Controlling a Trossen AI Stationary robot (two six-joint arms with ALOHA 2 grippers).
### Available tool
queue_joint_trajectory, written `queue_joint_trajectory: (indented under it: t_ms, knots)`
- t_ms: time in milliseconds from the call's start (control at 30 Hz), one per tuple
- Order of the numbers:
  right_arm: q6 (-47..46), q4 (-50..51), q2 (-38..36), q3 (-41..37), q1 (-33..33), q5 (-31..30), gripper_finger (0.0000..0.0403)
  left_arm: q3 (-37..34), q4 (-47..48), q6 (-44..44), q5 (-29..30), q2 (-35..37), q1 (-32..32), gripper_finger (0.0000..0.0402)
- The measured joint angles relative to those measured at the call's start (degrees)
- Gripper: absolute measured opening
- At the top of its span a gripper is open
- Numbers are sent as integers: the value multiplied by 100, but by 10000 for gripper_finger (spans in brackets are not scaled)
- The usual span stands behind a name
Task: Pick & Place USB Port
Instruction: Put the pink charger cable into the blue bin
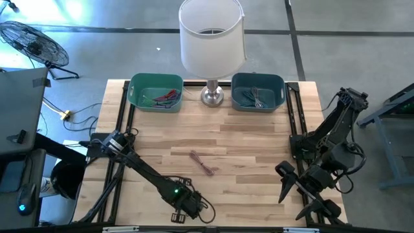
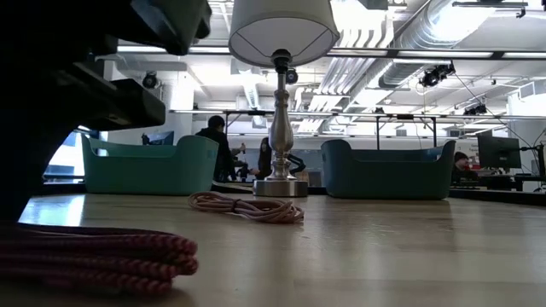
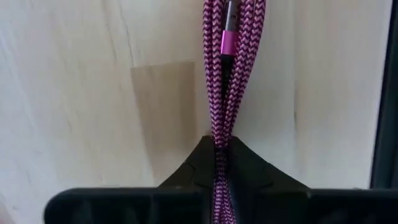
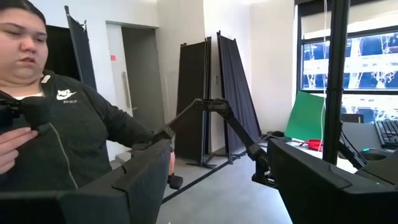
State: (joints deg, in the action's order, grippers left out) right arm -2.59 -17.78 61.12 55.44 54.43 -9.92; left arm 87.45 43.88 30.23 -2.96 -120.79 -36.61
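Between left pincer (image 3: 219, 163) tips: pink braided cable (image 3: 227, 74), unlabelled.

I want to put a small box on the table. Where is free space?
Bare wood lies between the pink cable at mid-table and the right gripper, and below the teal bin. The near edge by the left gripper is crowded: it is shut on a magenta cable.

The right tool (image 4: 214, 180) has its two dark fingers (image 4: 143, 174) spread apart, nothing between them. Beyond them a person in a dark hoodie (image 4: 68, 137) stands beside folded black screens (image 4: 211, 93), with a window (image 4: 360, 62) past the screens.
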Motion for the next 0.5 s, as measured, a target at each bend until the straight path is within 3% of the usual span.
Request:
queue_joint_trajectory:
  t_ms: [67, 300, 400, 500]
  knots:
    - [0, -10, -2, 0, 42, 12, 261, 149, 22, 62, 112, 9, 28, 17]
    - [421, -35, -30, 0, 433, -191, 261, 1248, 178, 2, 1799, 376, 16, 13]
    - [866, 2, -101, 0, 632, -714, 261, 1938, 624, -148, 2553, 442, 17, 13]
    - [1435, 192, -197, 0, 819, -1653, 261, 2778, 817, -567, 3311, 572, -17, 13]
